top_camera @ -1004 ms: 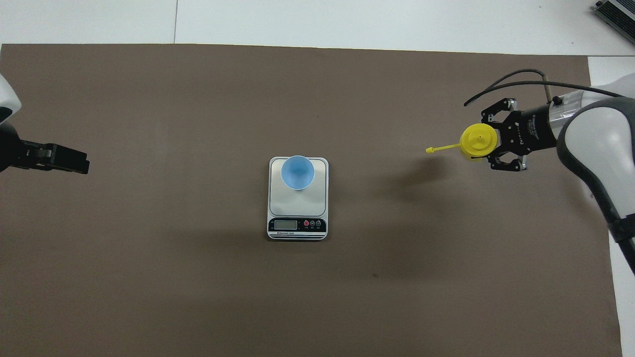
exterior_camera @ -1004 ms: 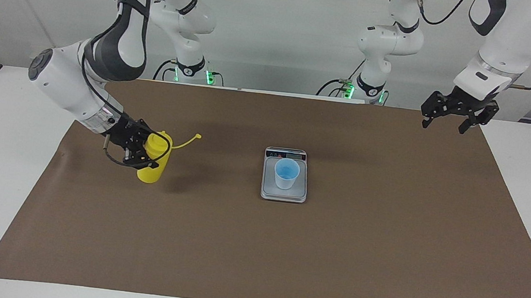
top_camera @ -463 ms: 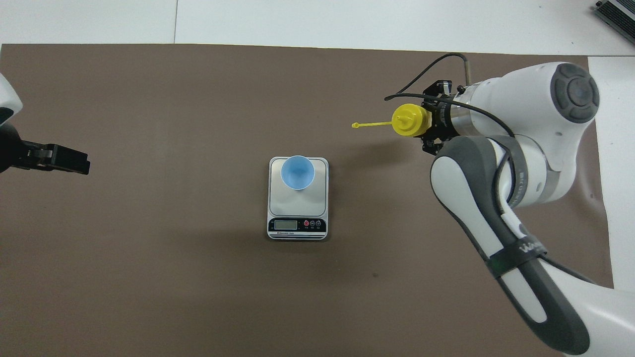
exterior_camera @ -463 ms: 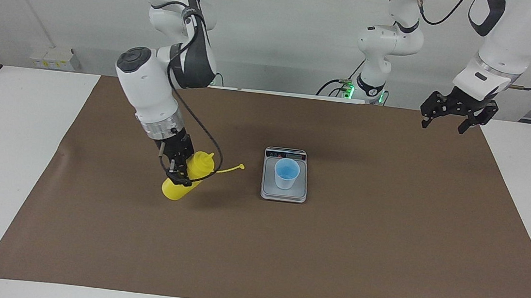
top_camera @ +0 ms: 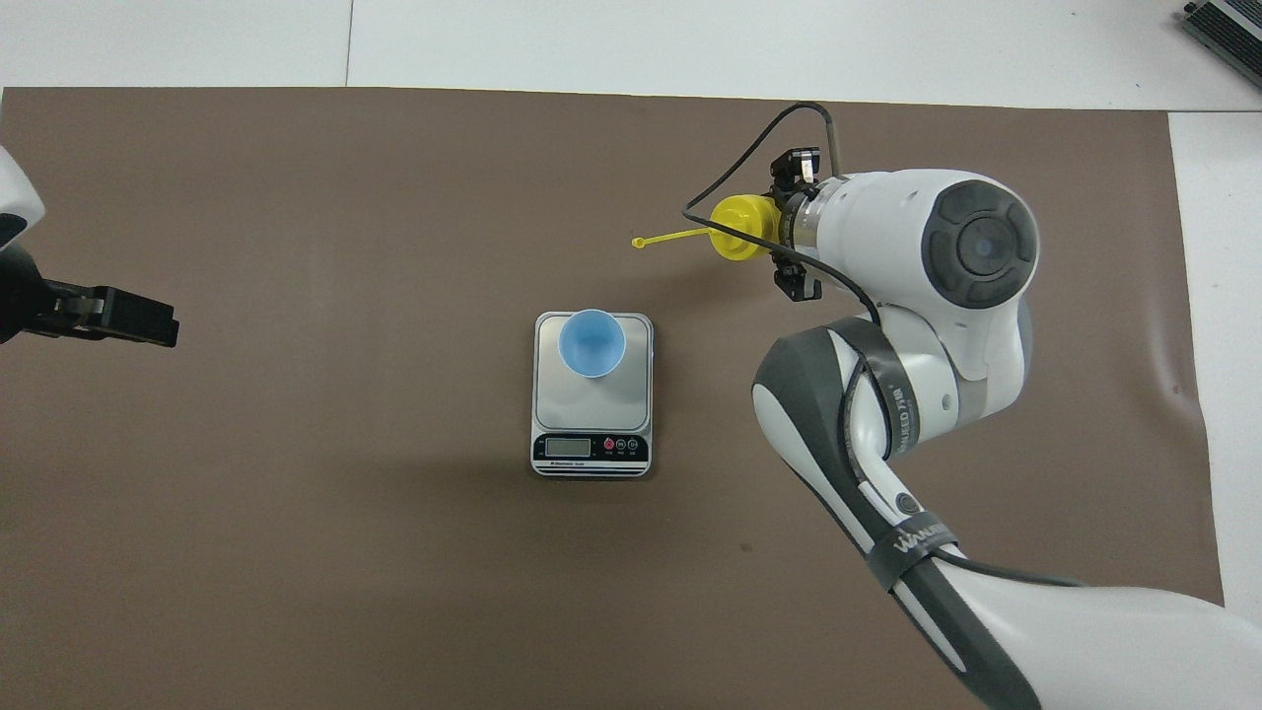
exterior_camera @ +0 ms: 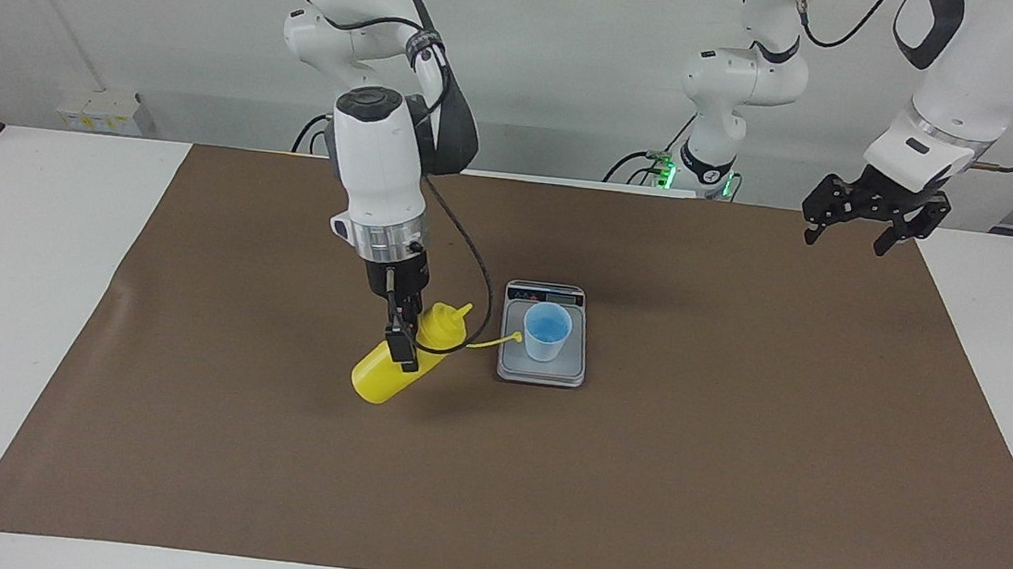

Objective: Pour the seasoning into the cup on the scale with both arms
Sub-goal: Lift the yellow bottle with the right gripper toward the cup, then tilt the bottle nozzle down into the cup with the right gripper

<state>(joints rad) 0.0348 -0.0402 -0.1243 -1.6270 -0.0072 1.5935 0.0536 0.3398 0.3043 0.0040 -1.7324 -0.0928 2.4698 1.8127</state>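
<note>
The yellow seasoning bottle (exterior_camera: 377,374) hangs tilted over the mat beside the scale, toward the right arm's end of the table. Its nozzle points toward the scale, and its tethered cap (exterior_camera: 515,336) dangles at the scale's edge. My right gripper (exterior_camera: 412,345) is shut on the bottle's upper body. In the overhead view the bottle's top (top_camera: 741,227) shows in front of that gripper (top_camera: 789,225). The light blue cup (exterior_camera: 547,330) (top_camera: 592,342) stands upright on the silver-grey scale (exterior_camera: 508,364) (top_camera: 592,456). My left gripper (exterior_camera: 851,234) (top_camera: 128,320) waits open and empty over the mat at its own end.
A brown mat (exterior_camera: 636,483) covers most of the white table (exterior_camera: 6,273). The scale's display strip (top_camera: 592,447) faces the robots. A black cable (exterior_camera: 472,253) loops from the right wrist near the bottle.
The right arm has swung the bottle from its end of the mat to just beside the scale and tilted it, nozzle toward the cup. The left arm has not moved.
</note>
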